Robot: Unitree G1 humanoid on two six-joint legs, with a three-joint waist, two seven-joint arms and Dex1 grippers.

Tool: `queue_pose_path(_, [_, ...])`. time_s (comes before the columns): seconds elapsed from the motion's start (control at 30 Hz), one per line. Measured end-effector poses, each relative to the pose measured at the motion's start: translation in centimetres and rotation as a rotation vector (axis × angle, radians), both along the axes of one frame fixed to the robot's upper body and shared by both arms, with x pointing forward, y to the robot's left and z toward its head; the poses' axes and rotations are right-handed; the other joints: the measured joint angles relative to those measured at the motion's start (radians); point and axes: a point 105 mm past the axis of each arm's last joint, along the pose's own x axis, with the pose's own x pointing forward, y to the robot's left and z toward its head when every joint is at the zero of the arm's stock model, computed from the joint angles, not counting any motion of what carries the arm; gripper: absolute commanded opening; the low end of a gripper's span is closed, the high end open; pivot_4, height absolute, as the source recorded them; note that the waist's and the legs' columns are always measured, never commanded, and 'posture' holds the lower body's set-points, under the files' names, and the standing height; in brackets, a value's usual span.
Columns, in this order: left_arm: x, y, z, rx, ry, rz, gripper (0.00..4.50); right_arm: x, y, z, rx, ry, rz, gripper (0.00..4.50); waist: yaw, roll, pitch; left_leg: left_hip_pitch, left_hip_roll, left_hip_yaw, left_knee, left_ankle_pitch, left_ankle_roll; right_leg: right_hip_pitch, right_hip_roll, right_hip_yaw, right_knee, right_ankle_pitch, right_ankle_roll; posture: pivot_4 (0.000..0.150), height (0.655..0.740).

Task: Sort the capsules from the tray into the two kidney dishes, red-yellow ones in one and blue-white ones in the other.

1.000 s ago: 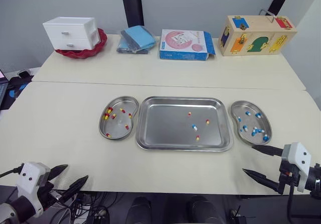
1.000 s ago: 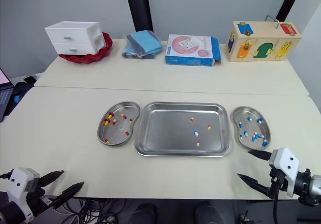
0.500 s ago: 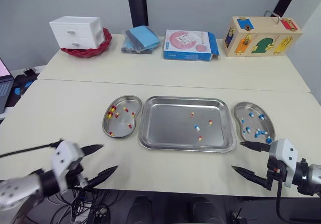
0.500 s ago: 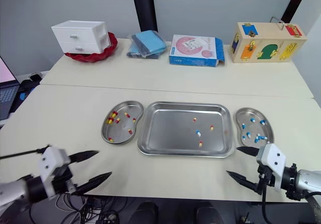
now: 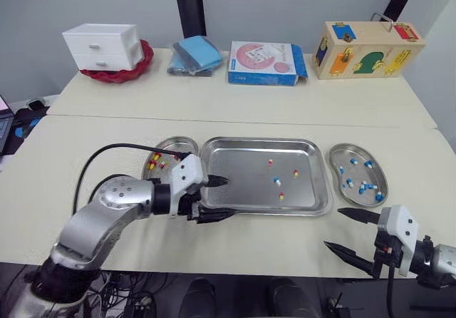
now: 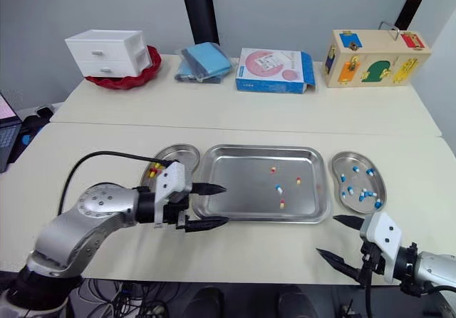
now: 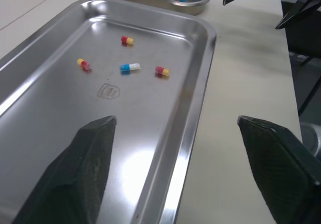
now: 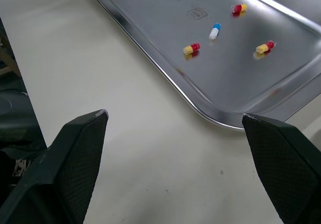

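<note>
light: bright, even, overhead | shadows: soft, faint | glare: pale sheen on tray (image 7: pixel 145 161)

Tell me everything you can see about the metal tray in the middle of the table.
The tray is a rectangular pan of shiny, steel-looking metal with rounded corners, a raised rim and a stamped mark on its floor. It lies flat on the table between the left kidney dish and the right kidney dish. In its right half lie three red-yellow capsules and one blue-white capsule. The open left gripper straddles its near left corner, one finger over the floor, one outside the rim.
</note>
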Motion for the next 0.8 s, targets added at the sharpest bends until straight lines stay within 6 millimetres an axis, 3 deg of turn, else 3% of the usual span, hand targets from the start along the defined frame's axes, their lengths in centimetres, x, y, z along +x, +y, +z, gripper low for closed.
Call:
queue_pose_path(0.03, [0.1, -0.7, -0.2, 0.000, 0.004, -0.033, 2.66, 0.0, 0.1, 0.0, 0.005, -0.003, -0.003, 4.50, 0.002, 0.000, 0.000, 0.000, 0.000, 0.000, 0.001, 0.000, 0.000, 0.000, 0.000, 0.000, 0.000, 0.000, 0.000, 0.150, 0.7400])
queue_pose_path(0.33, [3.1, -6.8, 0.2, 0.002, -0.013, -0.171, 2.66, -0.8, 0.7, -0.2, 0.020, 0.001, -0.029, 4.50, 0.003, 0.000, 0.000, 0.000, -0.001, -0.002, 0.002, 0.000, 0.000, 0.002, 0.000, -0.001, 0.000, 0.000, 0.000, 0.150, 0.7400])
queue_pose_path(0.57, [4.4, -8.6, -1.8, 0.093, 0.024, -0.210, 2.66, -1.4, 0.7, -0.9, 0.026, 0.012, -0.043, 4.50, -0.001, 0.001, 0.000, 0.000, -0.001, -0.002, 0.003, 0.000, 0.000, 0.003, 0.000, -0.001, 0.001, 0.000, 0.000, 0.150, 0.7400])
queue_pose_path(0.8, [5.6, -9.3, -3.0, 0.138, 0.035, -0.212, 2.66, -1.5, 0.4, -1.2, 0.022, 0.006, -0.058, 4.50, 0.000, 0.001, 0.000, 0.000, -0.001, -0.002, 0.003, 0.000, 0.000, 0.003, 0.000, -0.001, 0.000, 0.000, 0.000, 0.150, 0.7400])
